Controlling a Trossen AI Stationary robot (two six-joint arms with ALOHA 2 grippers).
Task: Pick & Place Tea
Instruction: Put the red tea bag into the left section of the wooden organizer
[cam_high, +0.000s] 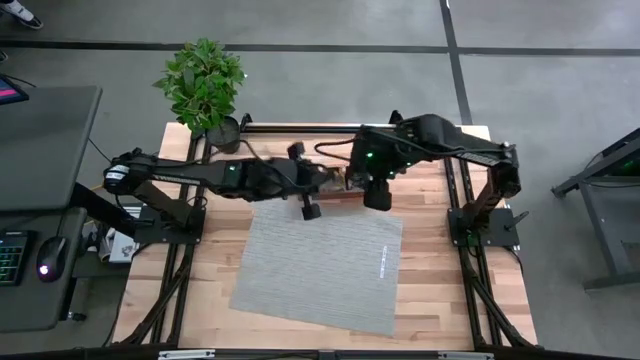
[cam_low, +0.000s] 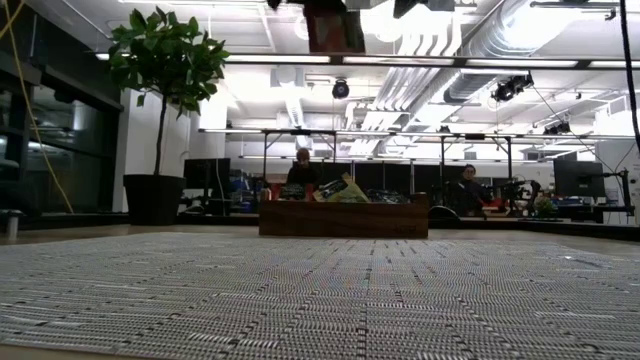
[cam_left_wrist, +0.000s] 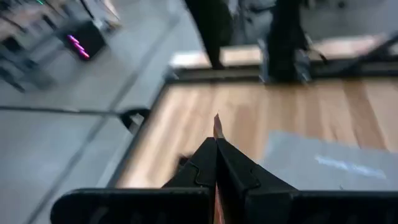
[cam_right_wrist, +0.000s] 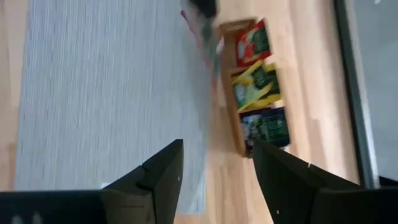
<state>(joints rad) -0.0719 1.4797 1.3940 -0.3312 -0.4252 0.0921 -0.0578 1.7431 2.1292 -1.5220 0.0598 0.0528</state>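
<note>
Glossy flat sachets (cam_right_wrist: 258, 84) fill wooden tray (cam_right_wrist: 229, 99); right claw (cam_right_wrist: 214, 165) wide; left claw (cam_left_wrist: 216, 163) pinching thin red sachet (cam_left_wrist: 217, 126).

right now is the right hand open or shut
Open: in the right wrist view the right hand has its two dark fingers spread apart, nothing between them, above the grey mat.

Left claw (cam_left_wrist: 216, 163) pinched closed, right claw (cam_right_wrist: 214, 171) spread apart, both arms apparently reaching mid-table.

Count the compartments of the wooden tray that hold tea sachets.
3, in a row: red sachets in one end compartment, yellow in the middle, dark at the other end. More may lie hidden underneath.
</note>
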